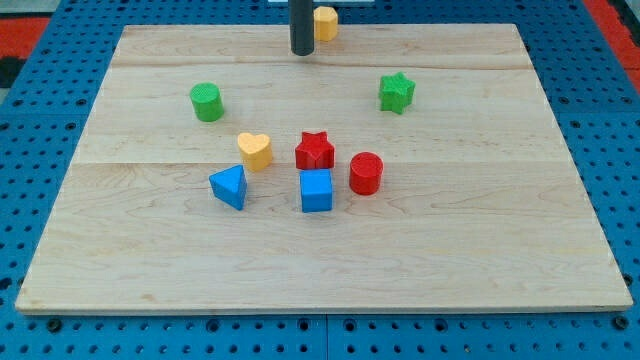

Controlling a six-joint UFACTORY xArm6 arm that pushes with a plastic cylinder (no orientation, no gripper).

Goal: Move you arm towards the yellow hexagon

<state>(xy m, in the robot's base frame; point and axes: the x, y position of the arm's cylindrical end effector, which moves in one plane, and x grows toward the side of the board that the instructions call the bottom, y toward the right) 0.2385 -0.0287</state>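
The yellow hexagon (326, 22) sits at the top edge of the wooden board (150, 250), at about the centre. My tip (302, 51) is the lower end of a dark rod. It stands just left of and slightly below the hexagon, close beside it. I cannot tell if they touch.
A green star (397, 92) lies right of the tip. A green cylinder (207, 102) lies at the left. In the middle are a yellow heart (255, 151), a red star (314, 150), a red cylinder (366, 173), a blue cube (316, 190) and a blue triangle (229, 186).
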